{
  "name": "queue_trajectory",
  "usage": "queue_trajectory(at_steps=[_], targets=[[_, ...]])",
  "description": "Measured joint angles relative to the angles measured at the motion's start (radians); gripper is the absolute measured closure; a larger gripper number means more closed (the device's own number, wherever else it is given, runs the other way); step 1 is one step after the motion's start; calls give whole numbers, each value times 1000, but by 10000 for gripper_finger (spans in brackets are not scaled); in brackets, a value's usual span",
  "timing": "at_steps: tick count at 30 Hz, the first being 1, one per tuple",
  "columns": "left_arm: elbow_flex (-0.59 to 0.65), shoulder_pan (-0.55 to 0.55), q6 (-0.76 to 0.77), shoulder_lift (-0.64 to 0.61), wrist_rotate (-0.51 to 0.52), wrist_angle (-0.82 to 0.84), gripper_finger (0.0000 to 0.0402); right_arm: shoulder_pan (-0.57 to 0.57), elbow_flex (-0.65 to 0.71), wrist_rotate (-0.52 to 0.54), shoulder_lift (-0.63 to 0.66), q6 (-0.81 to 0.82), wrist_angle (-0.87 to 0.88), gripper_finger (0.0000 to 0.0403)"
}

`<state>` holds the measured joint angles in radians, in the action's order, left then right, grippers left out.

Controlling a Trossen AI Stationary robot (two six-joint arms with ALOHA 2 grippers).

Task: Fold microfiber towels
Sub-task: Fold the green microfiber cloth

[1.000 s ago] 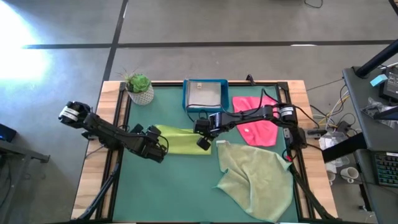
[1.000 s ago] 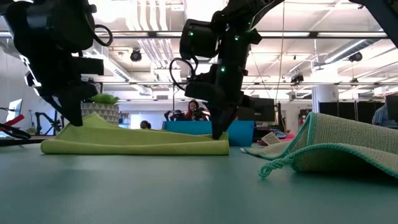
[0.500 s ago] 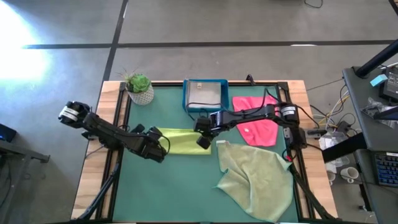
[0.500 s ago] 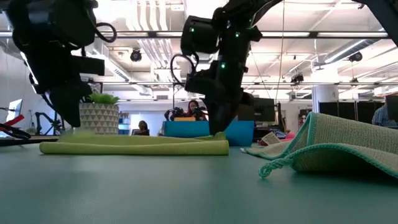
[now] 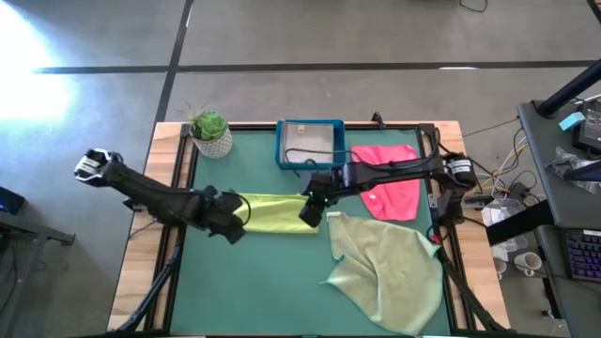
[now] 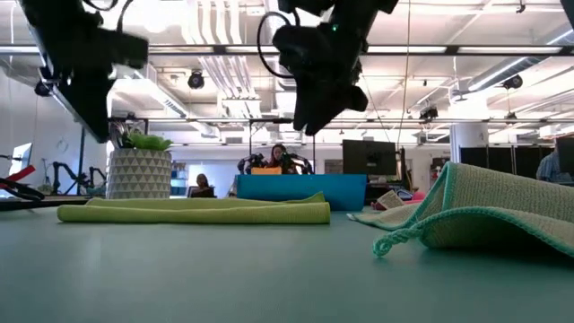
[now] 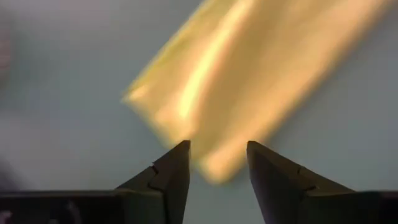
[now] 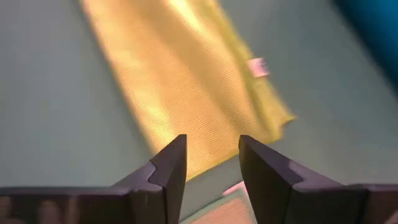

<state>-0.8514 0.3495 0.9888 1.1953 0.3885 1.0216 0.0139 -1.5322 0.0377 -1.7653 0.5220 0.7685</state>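
Note:
A lime green towel (image 5: 278,212) lies as a long narrow folded strip on the green table (image 5: 254,282), flat on the surface in the low view (image 6: 193,211). My left gripper (image 5: 237,216) hangs open above the strip's left end (image 7: 217,146), clear of it (image 6: 99,135). Above the strip's right end, my right gripper (image 5: 310,212) is also open (image 8: 212,138) and raised off the cloth (image 6: 307,126). A hot pink towel (image 5: 390,186) lies at the far right. A larger pale sage towel (image 5: 390,272), rumpled, lies at the near right.
A blue tray (image 5: 310,130) with something grey inside stands at the far middle edge, just beyond my right gripper. A potted plant (image 5: 210,133) stands in the far left corner. Bare table lies at the near left. People show in the room behind the table.
Both grippers have opened, let go of the lime green towel's ends and risen clear of it. The towel's left end, held a little above the table a second ago, has dropped, so the strip now lies flat.

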Motion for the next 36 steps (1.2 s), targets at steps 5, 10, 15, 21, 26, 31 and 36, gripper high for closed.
queue_trajectory(at_steps=[5,10,15,21,26,31,36], targets=[[100,18,-131,-77,-71,-333,274,-56,3,-91,-41,-10,-36,277],[220,17,-134,-78,-75,-507,299,-97,5,-90,-105,-10,-81,282],[298,17,-131,-43,-70,-613,331,-100,5,-36,-171,-7,-100,285],[307,17,-130,38,-26,-624,360,-101,5,-27,-210,1,-109,335],[308,18,-104,133,-17,-659,372,-101,8,-9,-217,1,-113,389],[306,19,-105,202,-90,-727,379,-101,9,-40,-221,13,-115,393],[304,28,-105,223,-112,-742,380,-104,9,-135,-261,63,-116,394]])
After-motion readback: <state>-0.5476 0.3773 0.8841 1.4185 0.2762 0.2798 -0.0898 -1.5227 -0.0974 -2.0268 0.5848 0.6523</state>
